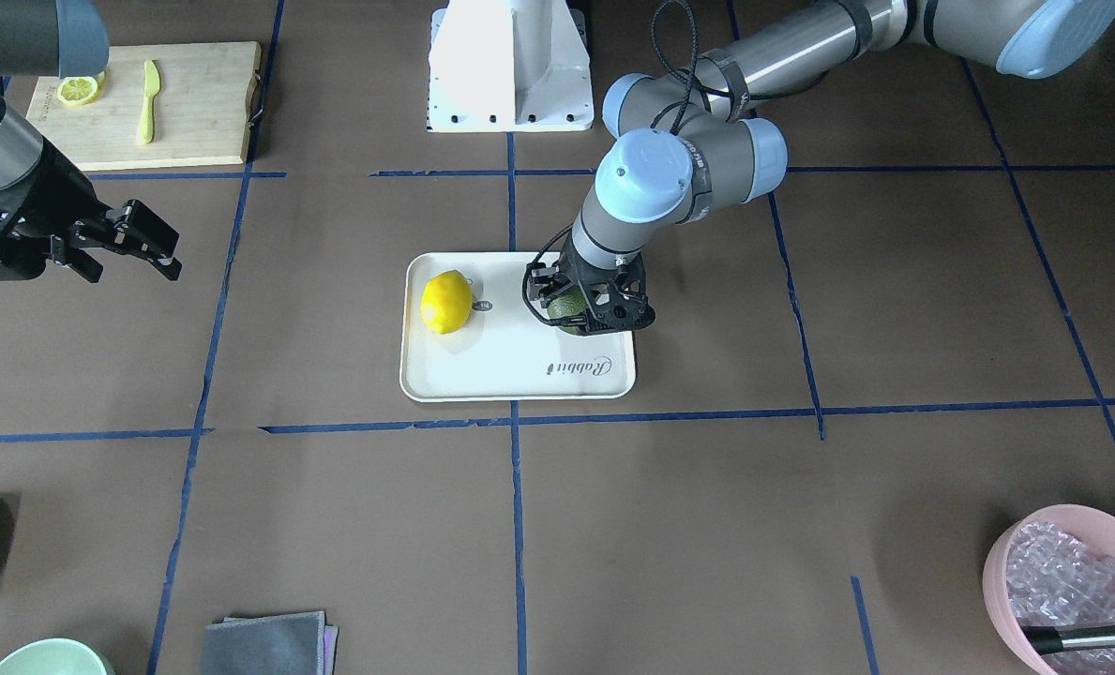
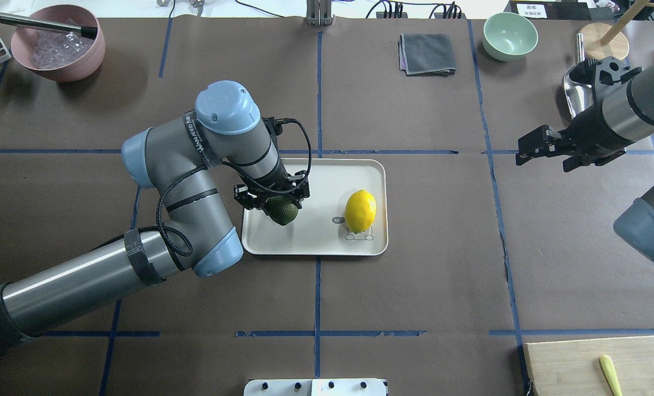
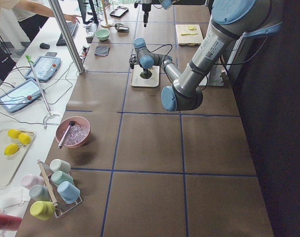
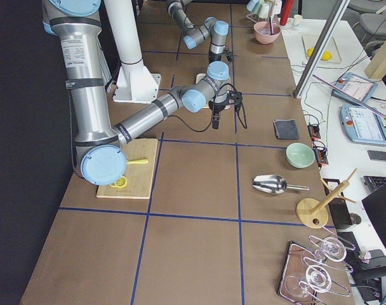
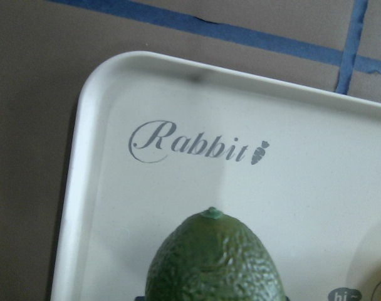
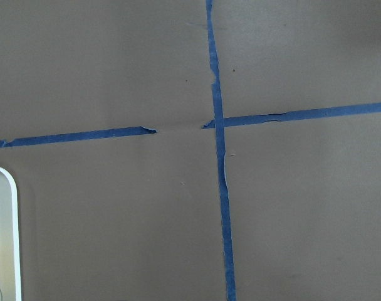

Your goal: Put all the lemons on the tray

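The left fingers clamp the green lemon over the tray's left half, clear of the yellow lemon lying right (room for both), while the right fingers idle far right, apart.

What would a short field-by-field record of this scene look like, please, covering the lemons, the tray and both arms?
Yellow lemon: lying on the tray, at the end with the cartoon drawing, nothing gripping it
Green lemon: over the tray's other end, near the "Rabbit" script; contact with the tray cannot be told
Left jaws: shut on the green lemon
Right jaws: open, empty, over bare table away from the tray
Cutting board: carries a lemon slice and a small knife
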